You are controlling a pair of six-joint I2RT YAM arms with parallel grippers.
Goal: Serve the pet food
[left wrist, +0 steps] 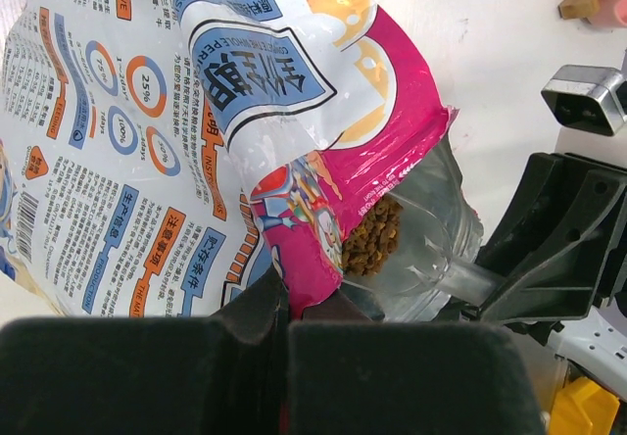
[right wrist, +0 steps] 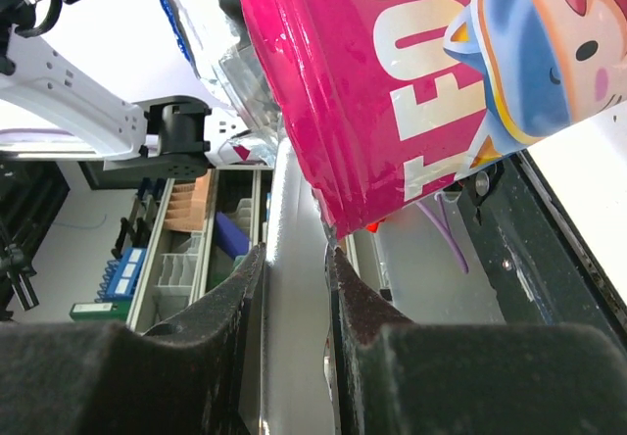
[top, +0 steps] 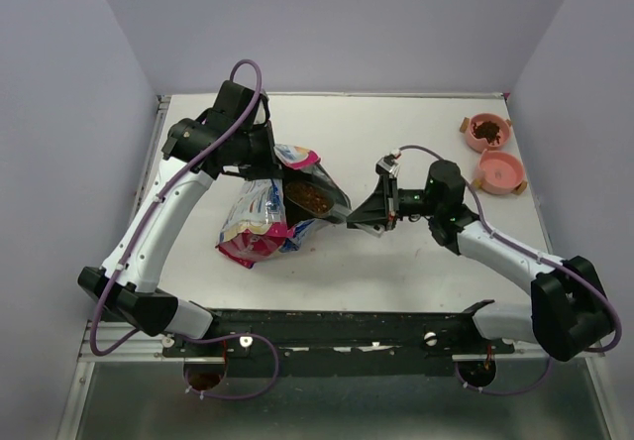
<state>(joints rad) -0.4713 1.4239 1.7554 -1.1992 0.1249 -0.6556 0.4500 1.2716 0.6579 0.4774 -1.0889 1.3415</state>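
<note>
The pink-and-blue printed bag (top: 260, 220) lies on the white table with its mouth held up and open. Brown pet food (top: 309, 198) shows inside the mouth. My left gripper (top: 281, 163) is shut on the bag's upper rim; in the left wrist view the pink edge of the bag (left wrist: 147, 131) is pinched at the gripper (left wrist: 285, 319). My right gripper (top: 365, 216) is shut on the handle of the clear scoop (left wrist: 436, 259), whose bowl sits in the bag mouth with pet food (left wrist: 374, 237) at its inner end. The scoop handle (right wrist: 294, 288) runs between the right fingers (right wrist: 243, 288), below the bag (right wrist: 392, 82).
Two pink bowls stand at the far right: one (top: 487, 131) holds kibble, the other (top: 500, 171) looks empty. Small tan handles stick out from both bowls. A little kibble is spilled by the bag (top: 309, 239).
</note>
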